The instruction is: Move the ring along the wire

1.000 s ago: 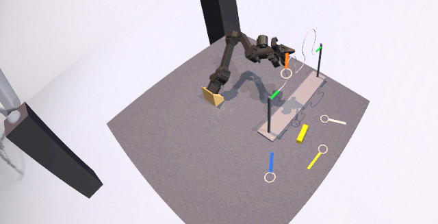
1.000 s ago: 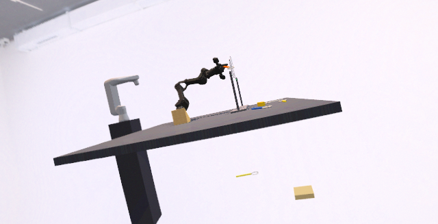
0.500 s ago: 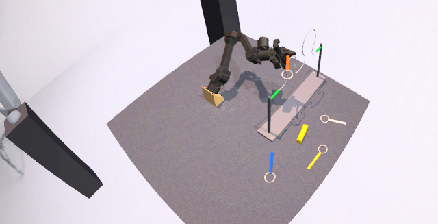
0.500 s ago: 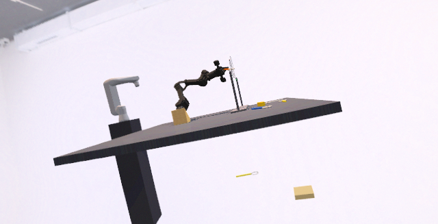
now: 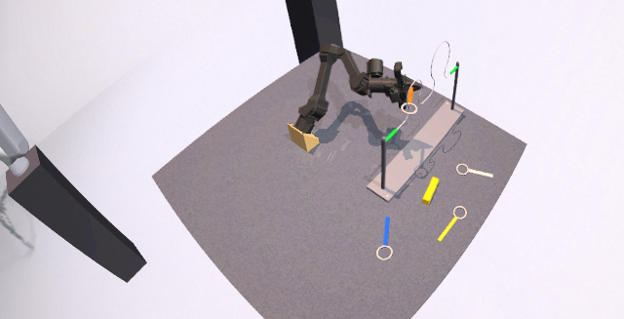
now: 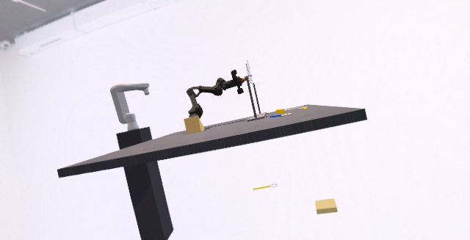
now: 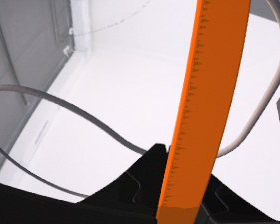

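Note:
The orange handle (image 5: pixel 410 96) (image 6: pixel 244 79) (image 7: pixel 206 100) is held in my closed gripper (image 5: pixel 412 87) (image 7: pixel 185 167). The pale ring (image 5: pixel 409 113) is at the handle's lower end in the top view, around the wire's low hump, beyond the near green part (image 5: pixel 391 135). The wire appears to pass through it; contact cannot be told. The near post (image 5: pixel 383 163) carries that green part; the far green part (image 5: pixel 454 69) is at the far post (image 5: pixel 455 90). Grey wire (image 7: pixel 268 94) curves behind the handle in the wrist view, where the ring is out of frame.
Both posts stand on a pale base strip (image 5: pixel 419 150). Beside it lie a yellow block (image 5: pixel 430 190), a white-handled ring (image 5: pixel 480 173), a yellow-handled ring (image 5: pixel 448 228) and a blue-handled ring (image 5: pixel 386 231). The wire rises in a tall loop towards the far post.

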Robot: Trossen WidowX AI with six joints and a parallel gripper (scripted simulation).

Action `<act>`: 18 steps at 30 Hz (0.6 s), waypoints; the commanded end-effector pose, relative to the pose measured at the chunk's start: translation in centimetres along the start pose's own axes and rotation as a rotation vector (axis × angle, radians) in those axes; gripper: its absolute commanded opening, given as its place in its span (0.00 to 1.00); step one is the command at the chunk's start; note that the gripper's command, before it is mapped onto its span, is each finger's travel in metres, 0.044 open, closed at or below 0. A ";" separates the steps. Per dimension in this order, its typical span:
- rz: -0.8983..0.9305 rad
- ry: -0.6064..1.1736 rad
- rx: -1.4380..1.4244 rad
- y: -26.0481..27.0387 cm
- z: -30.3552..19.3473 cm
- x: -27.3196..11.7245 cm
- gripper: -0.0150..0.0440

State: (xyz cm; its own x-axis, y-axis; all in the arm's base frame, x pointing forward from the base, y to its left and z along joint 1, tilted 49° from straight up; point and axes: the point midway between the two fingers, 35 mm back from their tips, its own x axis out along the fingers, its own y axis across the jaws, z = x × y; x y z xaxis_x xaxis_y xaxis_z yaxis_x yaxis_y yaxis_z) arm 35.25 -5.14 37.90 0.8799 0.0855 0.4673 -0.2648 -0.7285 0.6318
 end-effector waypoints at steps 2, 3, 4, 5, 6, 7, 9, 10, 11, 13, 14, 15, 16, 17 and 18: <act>-0.061 0.012 -0.095 -2.0 0.2 -0.4 0.00; -0.073 0.015 -0.117 -2.4 0.2 -0.5 0.00; -0.085 0.018 -0.138 -2.8 0.3 -0.5 0.00; -0.097 0.021 -0.160 -3.1 0.3 -0.6 0.00; -0.109 0.024 -0.181 -3.5 0.4 -0.7 0.00; -0.121 0.027 -0.203 -3.9 0.5 -0.8 0.00; -0.144 0.033 -0.243 -4.6 0.6 -1.0 0.00; -0.154 0.035 -0.260 -4.9 0.7 -1.1 0.00; -0.163 0.038 -0.278 -5.2 0.8 -1.2 0.00; -0.184 0.043 -0.314 -5.8 1.0 -1.3 0.00; -0.194 0.045 -0.331 -6.1 1.1 -1.4 0.00; -0.203 0.047 -0.347 -6.3 1.2 -1.5 0.00; -0.211 0.049 -0.362 -6.6 1.3 -1.6 0.00; -0.220 0.052 -0.377 -6.8 1.4 -1.7 0.00; -0.229 0.054 -0.393 -7.1 1.5 -1.8 0.00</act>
State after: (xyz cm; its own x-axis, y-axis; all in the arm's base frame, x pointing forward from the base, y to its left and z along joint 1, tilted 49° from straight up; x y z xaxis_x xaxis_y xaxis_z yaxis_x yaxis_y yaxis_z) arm 35.96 -1.52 32.82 0.9087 0.2386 0.3427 -0.2231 -0.4163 0.8814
